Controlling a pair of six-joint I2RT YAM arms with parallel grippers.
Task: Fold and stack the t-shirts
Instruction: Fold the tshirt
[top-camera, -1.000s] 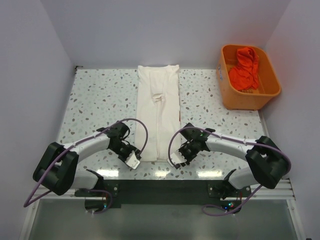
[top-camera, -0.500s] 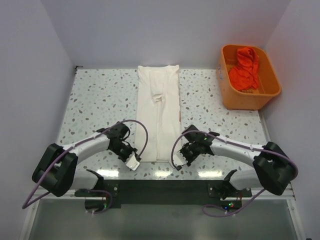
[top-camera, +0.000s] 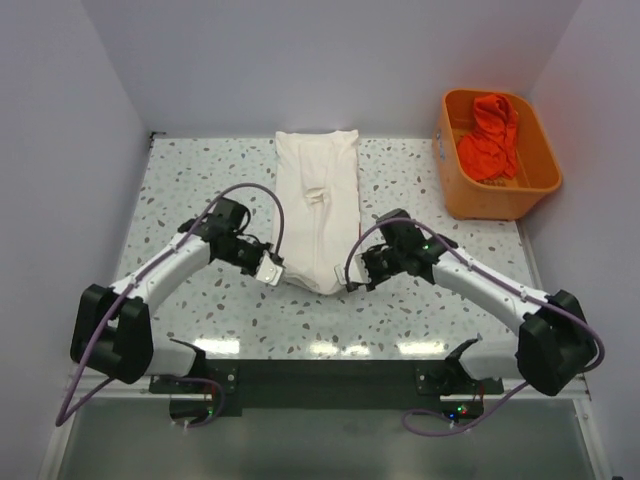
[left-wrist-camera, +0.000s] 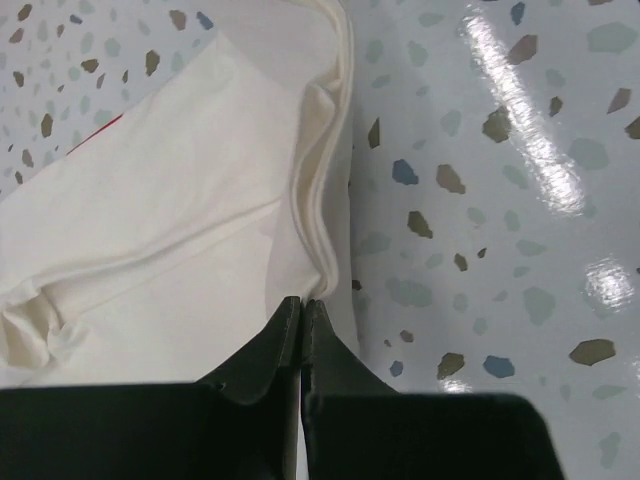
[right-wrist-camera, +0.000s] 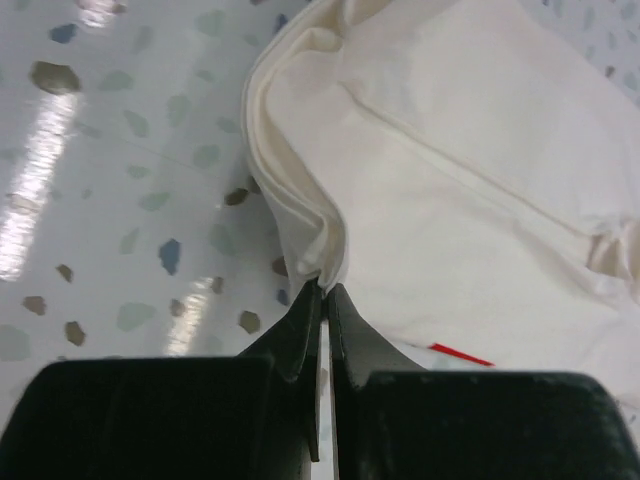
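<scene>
– Pincers first: how do the two of them stand?

– Both are clenched on cloth. The left gripper (top-camera: 271, 272) pinches the near left corner of the t-shirt (top-camera: 318, 195), and the right gripper (top-camera: 358, 281) pinches the near right corner. In the left wrist view the two dark fingertips (left-wrist-camera: 281, 345) meet with no gap, and a bunched fold of white fabric runs straight into them. The right wrist view shows the same thing: fingertips (right-wrist-camera: 301, 330) pressed together on a gathered edge.

– And where does the shirt lie?

– Down the middle of the speckled table (top-camera: 190, 190), as a long narrow white strip. Its far end lies flat, close to the back wall. Its near end hangs between the two grippers, and the hem sags there in a shallow curve. I cannot tell how far that end is off the table.

– Any of the red print showing?

– Hardly. From above the strip looks plain white. A thin sliver of red (right-wrist-camera: 460, 355) peeks out under the fabric in the right wrist view, and a faint red edge (left-wrist-camera: 95, 135) shows in the left wrist view.

– What else is on the table?

– An orange tub (top-camera: 497, 200) stands at the far right corner, well apart from the shirt. A crumpled orange cloth (top-camera: 490, 135) lies inside it.

– How do the arms sit?

– Each reaches forward and inward from its base at the near edge, the left from the left side and the right from the right, so the grippers face each other across the shirt's near end
</scene>
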